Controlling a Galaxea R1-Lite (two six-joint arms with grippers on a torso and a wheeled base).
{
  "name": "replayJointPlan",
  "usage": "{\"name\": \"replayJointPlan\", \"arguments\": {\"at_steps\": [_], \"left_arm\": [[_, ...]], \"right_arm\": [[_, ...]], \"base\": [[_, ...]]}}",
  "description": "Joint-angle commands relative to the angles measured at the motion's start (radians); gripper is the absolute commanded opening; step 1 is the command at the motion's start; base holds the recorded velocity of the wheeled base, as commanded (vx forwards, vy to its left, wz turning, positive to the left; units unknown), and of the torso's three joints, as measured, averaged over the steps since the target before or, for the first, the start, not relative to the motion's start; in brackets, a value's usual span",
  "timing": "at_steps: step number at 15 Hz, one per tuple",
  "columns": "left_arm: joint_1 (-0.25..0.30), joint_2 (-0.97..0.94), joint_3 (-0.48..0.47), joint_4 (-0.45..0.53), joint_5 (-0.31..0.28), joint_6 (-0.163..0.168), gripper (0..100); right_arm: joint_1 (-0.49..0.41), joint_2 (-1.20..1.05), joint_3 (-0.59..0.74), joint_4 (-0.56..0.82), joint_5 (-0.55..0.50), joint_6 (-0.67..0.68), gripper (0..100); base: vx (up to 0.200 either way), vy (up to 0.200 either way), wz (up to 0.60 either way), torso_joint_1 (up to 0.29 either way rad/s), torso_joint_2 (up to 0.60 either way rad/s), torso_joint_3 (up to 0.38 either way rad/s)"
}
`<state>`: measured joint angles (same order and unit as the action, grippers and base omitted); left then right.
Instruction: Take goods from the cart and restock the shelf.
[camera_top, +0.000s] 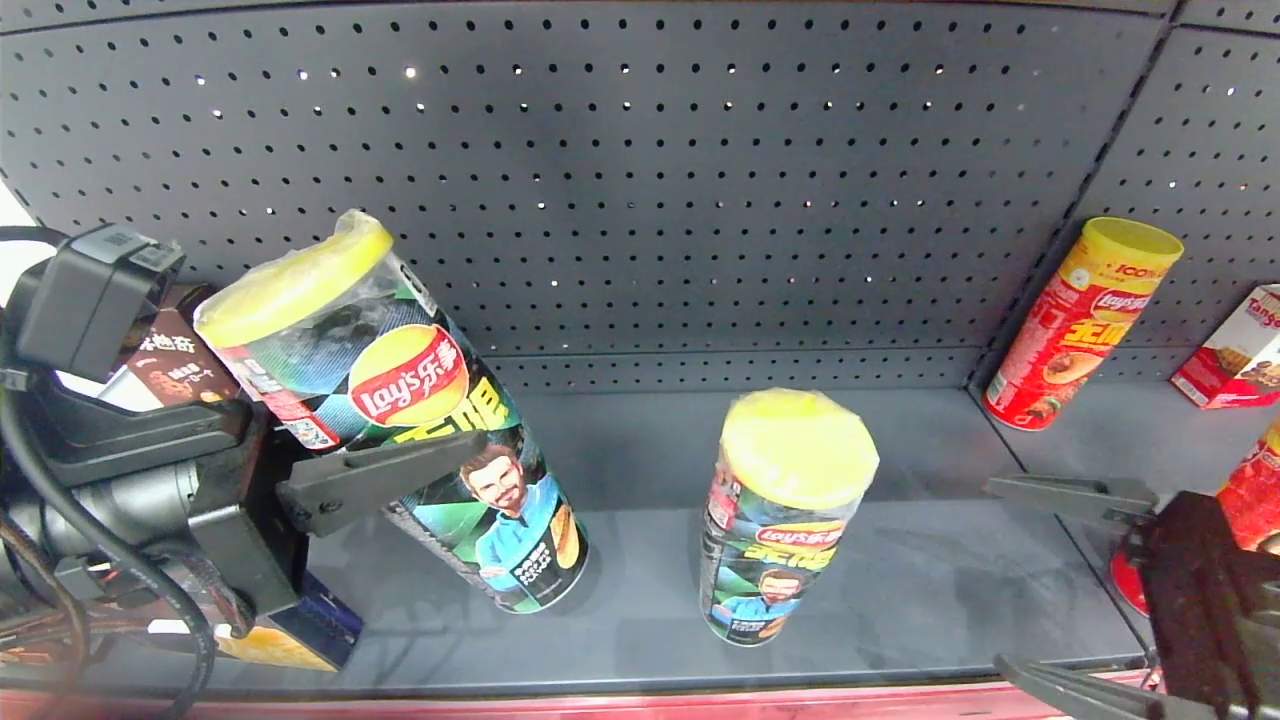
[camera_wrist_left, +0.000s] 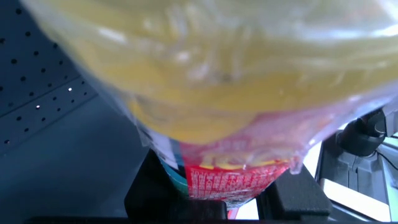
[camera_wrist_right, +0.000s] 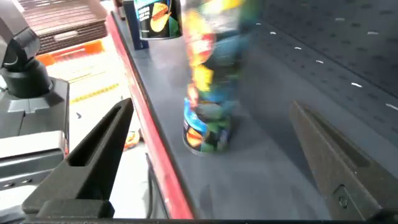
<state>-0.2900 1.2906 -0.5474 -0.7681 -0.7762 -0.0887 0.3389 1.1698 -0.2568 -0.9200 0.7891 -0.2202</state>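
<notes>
Firstly, the surroundings: the shelf (camera_top: 950, 590) was backed by a perforated panel (camera_top: 700, 180) and bounded at the front by a red edge strip (camera_top: 600, 706). In the bay to the robot's right, a red can (camera_top: 1085, 320) stood upright near the back corner, with a red box (camera_top: 1235, 350) just beside it. A second red can (camera_top: 1262, 490) stood nearer the front, largely hidden by the right arm. On the robot's left, a brown box (camera_top: 175, 360) sat behind the left wrist, and a blue and yellow box (camera_top: 300, 630) lay under it, both mostly covered.

The left gripper (camera_top: 430, 480) was pinching the held can (camera_top: 400, 400) across its middle. That can was tilted, its yellow lid (camera_wrist_left: 236, 68) toward the robot's left and its base low over the shelf deck. Whether the base touched the deck could not be determined. Only one finger (camera_top: 380, 475) was visible in the head view; the other lay behind the can.

The standing can (camera_top: 780, 520) was upright on the deck, apart from the held can, between the two grippers. The right gripper (camera_top: 1000, 575) hung at the shelf front with its jaws spread wide, gripping nothing. In the right wrist view the standing can (camera_wrist_right: 208, 93) appeared beyond the spread fingers (camera_wrist_right: 106, 149), blurred so that its label was unreadable.
</notes>
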Motion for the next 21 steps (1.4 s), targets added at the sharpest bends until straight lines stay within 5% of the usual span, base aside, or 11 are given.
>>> {"name": "replayJointPlan", "arguments": {"at_steps": [1,9,17,21], "left_arm": [[0.0,-0.011,0.003,0.0,0.002,0.001,0],[-0.001,-0.03,0.0,0.0,0.0,0.001,0],[0.0,-0.027,-0.005,0.0,0.002,0.001,0],[-0.011,-0.028,-0.006,0.004,0.002,0.004,0]], "right_arm": [[-0.063,-0.306,0.06,0.179,-0.065,0.002,100],[-0.067,-1.056,0.162,0.842,-0.384,0.219,100],[-0.031,-1.17,0.254,0.935,-0.867,0.228,100],[-0.029,-1.17,0.255,0.925,-0.86,0.226,100]], "base": [[0.0,0.0,0.0,0.0,0.0,0.0],[0.0,0.0,0.0,0.0,0.0,0.0],[0.0,0.0,0.0,0.0,0.0,0.0],[0.0,0.0,0.0,0.0,0.0,0.0]]}}
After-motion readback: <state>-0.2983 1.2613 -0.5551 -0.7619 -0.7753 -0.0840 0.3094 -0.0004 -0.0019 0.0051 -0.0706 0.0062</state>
